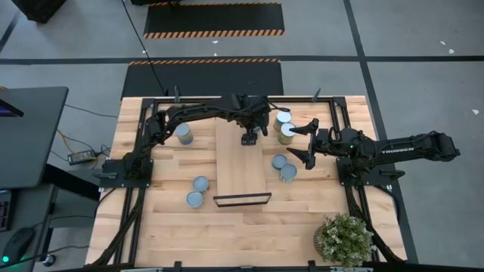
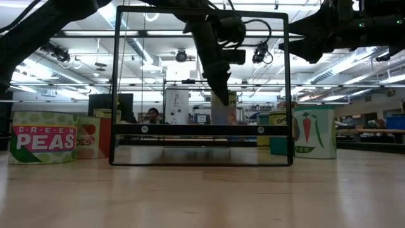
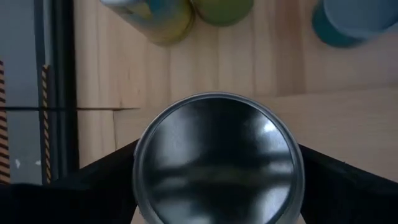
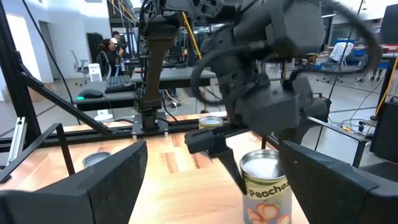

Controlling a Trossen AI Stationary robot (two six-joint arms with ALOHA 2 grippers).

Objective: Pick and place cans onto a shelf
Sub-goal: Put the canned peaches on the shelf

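The peaches can (image 3: 219,160) sits clamped in the left pincer (image 1: 248,138) over the far end of the shelf (image 1: 240,162). If released tilted, it may topple or roll off onto the worktop (image 1: 151,219). The right pincer (image 1: 305,141), spread wide beside the shelf, could clip nearby cans (image 1: 284,167).

"GREEN PEAS" on left can (image 2: 43,137); "Peaches" on can (image 4: 267,186); "TROSSEN" on right arm (image 1: 397,150)

Even bright light comes from ceiling lamps (image 2: 354,63). The arms look like dark silhouettes in the low view. The can top (image 3: 219,163) shows glare, and the cans (image 3: 163,18) behind it seem out of focus.
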